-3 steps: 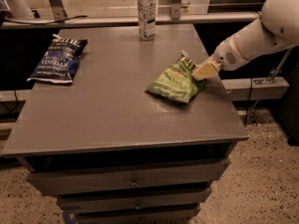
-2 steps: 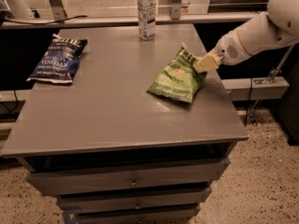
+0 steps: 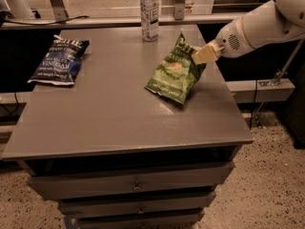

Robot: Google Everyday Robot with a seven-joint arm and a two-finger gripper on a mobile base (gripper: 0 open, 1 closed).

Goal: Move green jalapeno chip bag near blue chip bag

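Observation:
The green jalapeno chip bag (image 3: 174, 71) hangs tilted at the right side of the grey table (image 3: 119, 113), its top lifted and its lower edge still close to or touching the surface. My gripper (image 3: 200, 56) comes in from the right and is shut on the bag's upper right corner. The blue chip bag (image 3: 61, 60) with white "VINEGAR" lettering lies flat near the table's far left edge, well apart from the green bag.
A clear water bottle (image 3: 149, 12) stands at the table's back edge, between the two bags. Drawers (image 3: 136, 187) sit below the tabletop. My white arm (image 3: 259, 26) spans the right side. A rail (image 3: 114, 20) runs behind the table.
The gripper has risen, lifting the green bag's top corner so the bag now hangs more upright. The blue bag and bottle have not moved.

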